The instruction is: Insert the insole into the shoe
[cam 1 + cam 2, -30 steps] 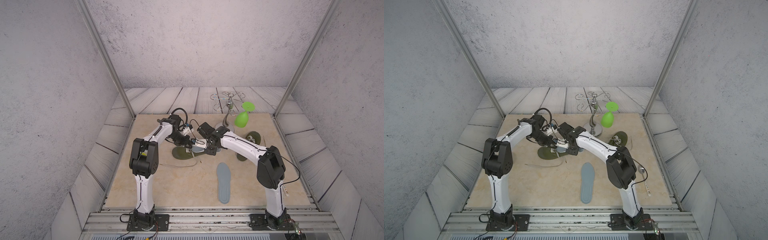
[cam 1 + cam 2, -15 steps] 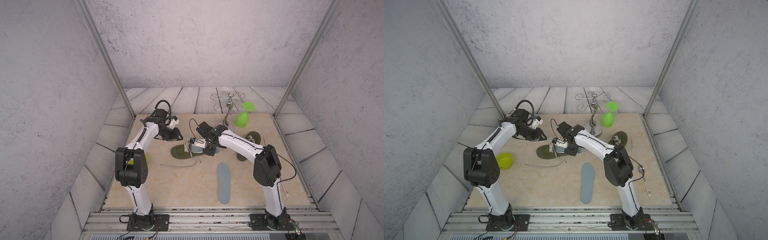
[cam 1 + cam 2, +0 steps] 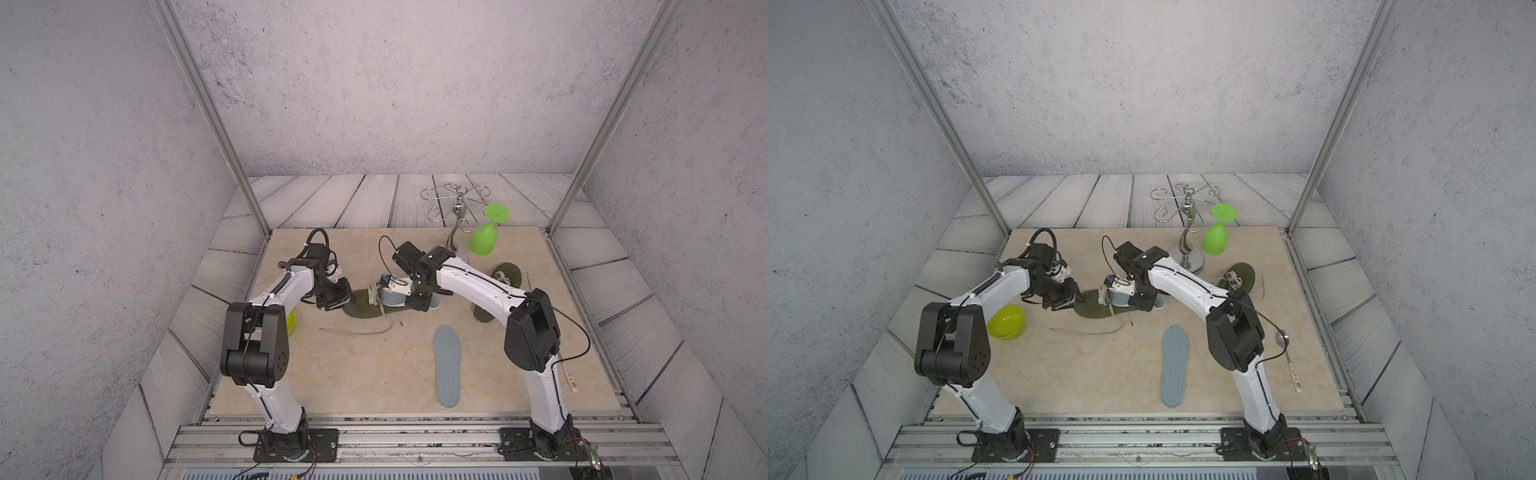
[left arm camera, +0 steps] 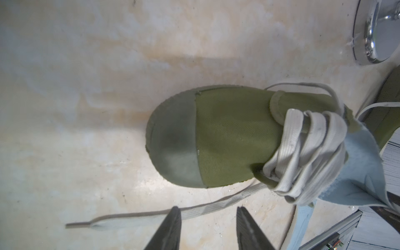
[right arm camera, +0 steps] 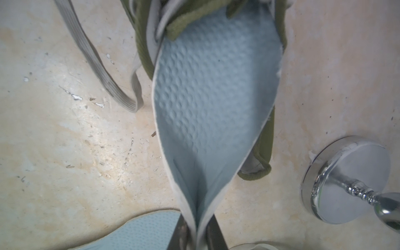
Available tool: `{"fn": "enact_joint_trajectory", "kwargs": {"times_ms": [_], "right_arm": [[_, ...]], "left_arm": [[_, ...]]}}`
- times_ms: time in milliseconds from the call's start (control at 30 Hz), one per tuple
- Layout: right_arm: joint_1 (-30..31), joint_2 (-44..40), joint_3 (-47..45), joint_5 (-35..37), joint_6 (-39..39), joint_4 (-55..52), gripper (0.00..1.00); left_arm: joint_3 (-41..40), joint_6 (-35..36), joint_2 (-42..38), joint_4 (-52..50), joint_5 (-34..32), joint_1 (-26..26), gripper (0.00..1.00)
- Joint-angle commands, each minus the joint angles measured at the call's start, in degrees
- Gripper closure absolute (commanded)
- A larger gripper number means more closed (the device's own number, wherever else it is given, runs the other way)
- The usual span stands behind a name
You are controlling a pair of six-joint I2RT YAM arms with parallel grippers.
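Currently the right gripper (image 5: 197, 232) is clamped on the rear end of the blue insole (image 5: 212, 86), pinching it so that it folds into a narrow crease between the jaws. From there the insole widens and runs forward into the opening of the green shoe (image 4: 233, 138), with its front part hidden under the tongue and the bunched white laces (image 4: 303, 155). How far it reaches inside cannot be told. The rear part is raised clear of the shoe's heel collar.

The shoe lies near the middle of the table (image 3: 374, 374), toe cap pointing towards the left arm. The left gripper (image 4: 207, 227) hangs just beside the toe, not touching it; its fingers (image 4: 171, 227) stand apart with nothing between them. One loose lace end (image 4: 134, 218) trails over the table below them.

A second insole (image 3: 448, 361) lies flat on the table, nearer the front edge and well apart from both grippers. A second green shoe (image 3: 1246, 272) lies on the right side, partly hidden behind the right arm. Close to it stands a chrome rack (image 3: 1187, 249) with a green glass (image 3: 482, 241) hanging upside down from it. A yellow-green bowl (image 3: 1005, 322) sits beside the left arm, and a spoon (image 3: 1292, 365) lies near the table's right edge.
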Motion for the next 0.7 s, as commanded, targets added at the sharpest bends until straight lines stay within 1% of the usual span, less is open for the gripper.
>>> {"fn": "enact_joint_trajectory", "kwargs": {"times_ms": [0,133,233,367,467,533,667], "right_arm": [[-0.11,3.05,2.33,-1.92,0.54,-1.77,0.86],[-0.11,3.15,2.48,-2.38,0.45,-1.98,0.86],[-0.11,3.32,2.48,-2.44,0.43,-2.09,0.86],[-0.11,3.41,1.97,-2.02,0.26,-1.79,0.86],[-0.11,3.71,1.86,-1.75,0.17,-1.56,0.86],[-0.11,4.16,2.53,-1.92,0.33,-1.98,0.86],[-0.06,4.38,2.86,-2.11,0.52,-2.35,0.86]], "left_arm": [[-0.20,-0.15,2.83,1.80,-1.45,0.49,0.55],[-0.29,0.39,5.55,3.37,-1.37,0.47,0.55],[-0.29,0.45,6.06,4.34,-1.59,0.55,0.55],[1.08,1.25,4.64,0.40,-4.21,0.49,0.55],[0.26,1.16,1.35,-1.26,-7.45,0.46,0.53],[0.21,1.55,1.15,-2.62,-8.77,0.57,0.53],[-2.12,1.36,1.43,-0.91,-9.20,0.55,0.53]]}}
